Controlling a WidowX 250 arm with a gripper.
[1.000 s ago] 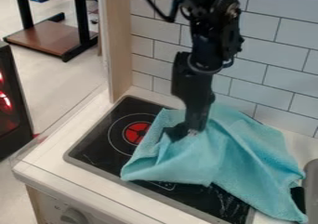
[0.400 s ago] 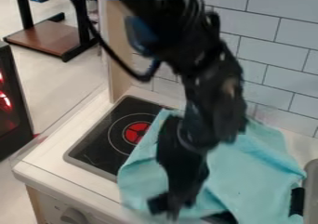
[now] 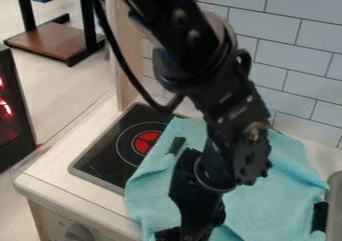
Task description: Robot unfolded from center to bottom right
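Turquoise cloth (image 3: pixel 274 200) lies spread over the centre and right of a black glass cooktop (image 3: pixel 100 157) with a grey rim, set in a white counter (image 3: pixel 57 172). The cloth's left part now extends past the cooktop's near rim and over the counter's front edge, toward the bottom of the view; one second earlier that part ended on the cooktop, with dark glass showing between it and the near rim. Its far left corner remains just beside the round red burner marking (image 3: pixel 147 141), while its right side reaches a grey, rounded rim (image 3: pixel 335 200) near the view's right edge. The black robot arm (image 3: pixel 234 117), seen crossing from the top, has come forward and now covers part of the cloth. Its black two-finger gripper (image 3: pixel 177 234) has moved from the cloth's far left part down to the bottom edge of the view, near the centre. Whether the gripper is spread, pressed together or pinching fabric cannot be told. Behind the counter rises a wall of pale rectangular tiles (image 3: pixel 297 52), beside a light wooden post (image 3: pixel 123 87); a grey round knob (image 3: pixel 79 232) sits on the counter's front, at lower left.
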